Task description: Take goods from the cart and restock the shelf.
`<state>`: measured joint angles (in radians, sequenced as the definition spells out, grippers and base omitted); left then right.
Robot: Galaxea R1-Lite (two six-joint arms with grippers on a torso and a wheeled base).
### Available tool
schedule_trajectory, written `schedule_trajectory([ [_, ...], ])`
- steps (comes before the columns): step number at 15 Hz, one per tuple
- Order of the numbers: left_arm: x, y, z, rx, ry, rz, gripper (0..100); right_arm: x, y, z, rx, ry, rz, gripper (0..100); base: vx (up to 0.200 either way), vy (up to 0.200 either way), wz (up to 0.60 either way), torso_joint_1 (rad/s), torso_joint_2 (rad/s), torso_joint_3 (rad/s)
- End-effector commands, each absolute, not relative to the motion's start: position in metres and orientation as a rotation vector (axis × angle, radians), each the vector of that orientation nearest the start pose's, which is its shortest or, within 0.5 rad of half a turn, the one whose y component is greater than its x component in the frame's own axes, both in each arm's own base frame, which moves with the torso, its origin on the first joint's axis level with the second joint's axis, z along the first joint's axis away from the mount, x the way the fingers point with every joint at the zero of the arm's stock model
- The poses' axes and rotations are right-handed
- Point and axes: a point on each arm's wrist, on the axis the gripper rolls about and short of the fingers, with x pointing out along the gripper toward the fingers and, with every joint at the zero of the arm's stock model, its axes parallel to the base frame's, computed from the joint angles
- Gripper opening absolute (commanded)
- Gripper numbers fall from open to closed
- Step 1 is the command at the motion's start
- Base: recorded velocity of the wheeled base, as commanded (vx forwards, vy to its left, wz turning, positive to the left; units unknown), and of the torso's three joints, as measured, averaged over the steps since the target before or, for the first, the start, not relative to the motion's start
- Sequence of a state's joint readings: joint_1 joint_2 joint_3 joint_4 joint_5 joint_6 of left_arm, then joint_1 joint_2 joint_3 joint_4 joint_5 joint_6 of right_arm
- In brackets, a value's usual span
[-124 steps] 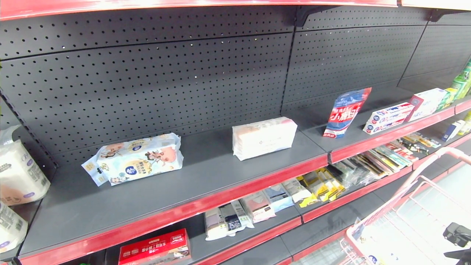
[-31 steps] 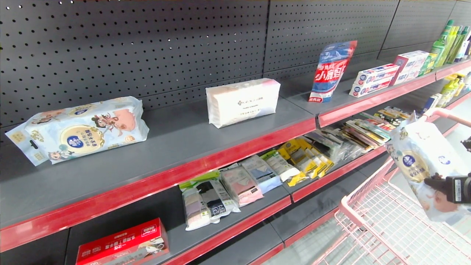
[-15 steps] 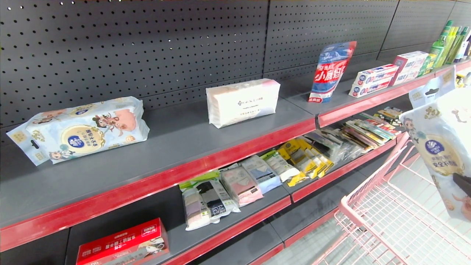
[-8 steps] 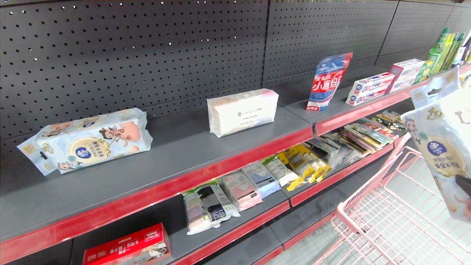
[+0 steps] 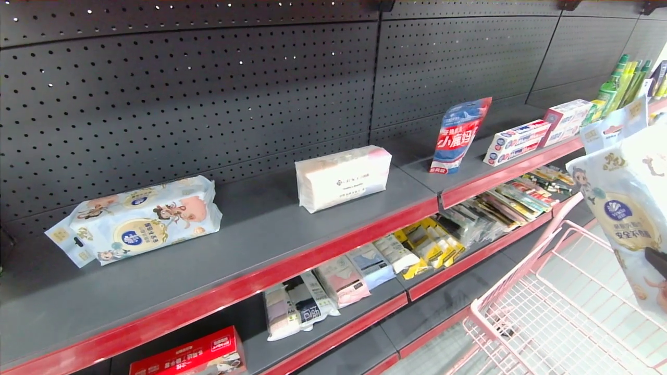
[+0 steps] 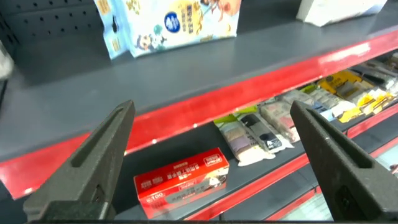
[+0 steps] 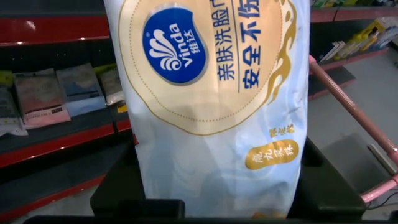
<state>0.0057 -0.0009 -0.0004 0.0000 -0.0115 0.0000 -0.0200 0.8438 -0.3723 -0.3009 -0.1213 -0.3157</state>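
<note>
The right pincer (image 7: 214,177) clamps a glossy, pillowy plastic pack (image 5: 625,208).

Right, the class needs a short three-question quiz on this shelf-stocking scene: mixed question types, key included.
1. True or false: the left gripper has its fingers spread, holding nothing.
2. The right gripper is shut on: A) a red box, B) a cartoon-printed pack, C) a toothpaste carton.
3. Fill in: a matching pack lies on the grey ____, not in the pink cart.
Key: 1 true; 2 B; 3 shelf.
</note>
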Motion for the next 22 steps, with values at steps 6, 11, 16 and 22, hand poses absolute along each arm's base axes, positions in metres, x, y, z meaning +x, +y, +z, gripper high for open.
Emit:
schedule_trajectory([
  [6, -0.0228, -0.0004, 0.0755, 0.000, 0.000, -0.005, 100, 0.0928, -0.0044, 0.1936, -0.324, 0.199, -0.107, 0, 0.000, 0.000, 0.00, 0.167, -0.36, -0.190],
  [11, -0.0228, -0.0004, 0.0755, 0.000, 0.000, -0.005, 100, 0.0946, -0.0042, 0.1956, -0.336, 0.198, -0.103, 0, 0.000, 0.000, 0.00, 0.167, -0.35, -0.179],
  [16, -0.0228, -0.0004, 0.0755, 0.000, 0.000, -0.006, 100, 0.0940, -0.0044, 0.1935, -0.351, 0.206, -0.103, 0, 0.000, 0.000, 0.00, 0.086, -0.18, -0.086],
  [22, -0.0228, -0.0004, 0.0755, 0.000, 0.000, -0.006, 100, 0.0946, -0.0042, 0.1932, -0.364, 0.209, -0.098, 0, 0.000, 0.000, 0.60, 0.003, 0.00, 0.001],
])
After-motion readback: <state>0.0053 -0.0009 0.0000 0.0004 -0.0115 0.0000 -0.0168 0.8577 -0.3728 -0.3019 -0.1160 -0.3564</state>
